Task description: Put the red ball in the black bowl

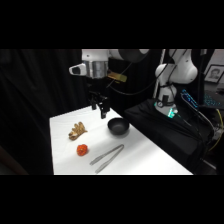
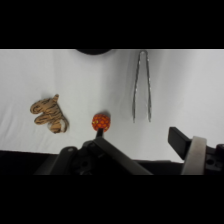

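The red ball (image 1: 82, 149) lies on the white table near its front left, apart from everything else. The black bowl (image 1: 118, 127) stands upright toward the back right with nothing showing inside. My gripper (image 1: 99, 110) hangs in the air over the back of the table, left of the bowl and well above the ball. In the wrist view the red ball (image 2: 100, 121) sits just past my left fingertip, and only the rim of the black bowl (image 2: 94, 51) shows at the top edge. The gripper (image 2: 139, 137) is open with nothing between its fingers.
A tan, black-striped tiger plush toy (image 1: 77, 130) lies left of the bowl, behind the ball. Grey metal tongs (image 1: 106, 157) lie right of the ball near the front edge. In the wrist view the tiger plush toy (image 2: 49, 114) is at left and the tongs (image 2: 141, 85) at upper right.
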